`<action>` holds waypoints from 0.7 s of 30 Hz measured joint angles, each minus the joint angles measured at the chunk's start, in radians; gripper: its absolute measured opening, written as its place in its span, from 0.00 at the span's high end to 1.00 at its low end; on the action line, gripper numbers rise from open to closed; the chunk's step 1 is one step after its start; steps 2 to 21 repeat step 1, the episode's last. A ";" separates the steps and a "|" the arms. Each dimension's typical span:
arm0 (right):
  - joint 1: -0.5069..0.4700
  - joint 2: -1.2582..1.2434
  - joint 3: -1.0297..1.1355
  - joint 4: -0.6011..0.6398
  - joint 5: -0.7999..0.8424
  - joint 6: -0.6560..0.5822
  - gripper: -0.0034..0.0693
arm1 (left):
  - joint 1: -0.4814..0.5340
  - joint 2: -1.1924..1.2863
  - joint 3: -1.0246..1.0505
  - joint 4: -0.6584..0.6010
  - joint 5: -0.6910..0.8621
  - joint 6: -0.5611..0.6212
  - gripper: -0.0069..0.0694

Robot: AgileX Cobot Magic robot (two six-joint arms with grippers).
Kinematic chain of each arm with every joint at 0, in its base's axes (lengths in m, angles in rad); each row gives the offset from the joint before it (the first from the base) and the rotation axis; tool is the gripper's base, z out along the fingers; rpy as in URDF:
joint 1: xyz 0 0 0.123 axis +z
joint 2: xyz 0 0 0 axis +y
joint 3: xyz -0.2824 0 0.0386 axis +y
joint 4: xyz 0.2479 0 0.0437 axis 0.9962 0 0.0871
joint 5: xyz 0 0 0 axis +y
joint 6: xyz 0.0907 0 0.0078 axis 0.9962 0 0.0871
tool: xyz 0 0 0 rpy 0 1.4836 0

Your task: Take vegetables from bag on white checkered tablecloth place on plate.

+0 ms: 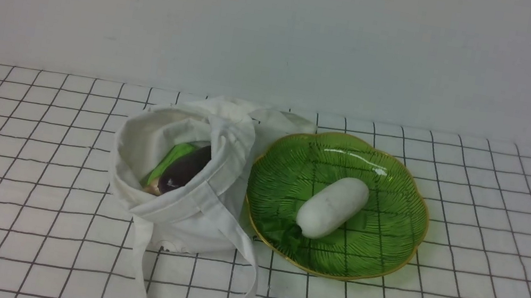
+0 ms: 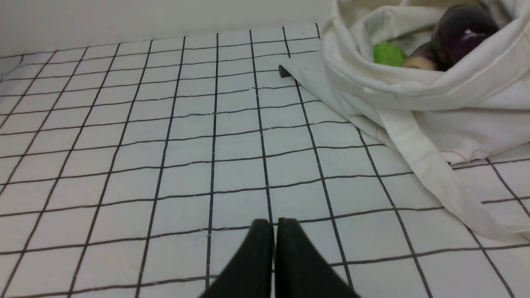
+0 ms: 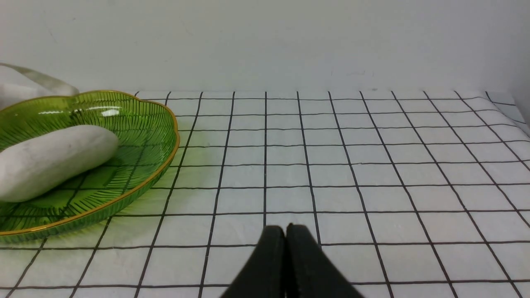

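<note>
The off-white cloth bag point(image 1: 182, 194) stands open on the checkered tablecloth point(image 1: 13, 171), left of the green plate point(image 1: 389, 245). A dark purple eggplant point(image 1: 185, 169) and a green vegetable point(image 1: 167, 162) lie inside the bag; both also show in the left wrist view, eggplant point(image 2: 461, 31), green vegetable point(image 2: 388, 54). The white radish point(image 1: 332, 207) lies on the plate, its green top toward the front; the radish point(image 3: 49, 159) and the plate point(image 3: 161, 124) also show in the right wrist view. My left gripper point(image 2: 275, 225) is shut and empty, low over the cloth, away from the bag point(image 2: 434, 95). My right gripper point(image 3: 285, 230) is shut and empty, beside the plate.
A plain white wall stands behind the table. The bag's long straps point(image 1: 242, 285) trail over the cloth toward the front edge; one strap point(image 2: 430, 174) lies near my left gripper. A small dark object point(image 2: 284, 71) peeks from under the bag's edge.
</note>
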 joint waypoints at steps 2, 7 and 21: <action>0.000 0.000 0.000 0.000 0.000 0.000 0.98 | 0.000 0.000 0.000 0.000 0.000 0.000 0.92; 0.000 0.000 0.000 0.000 0.000 0.000 0.98 | 0.000 0.000 0.000 0.000 0.000 0.000 0.92; 0.000 0.000 0.000 0.000 0.000 0.000 0.98 | 0.000 0.000 0.000 0.000 0.000 0.000 0.92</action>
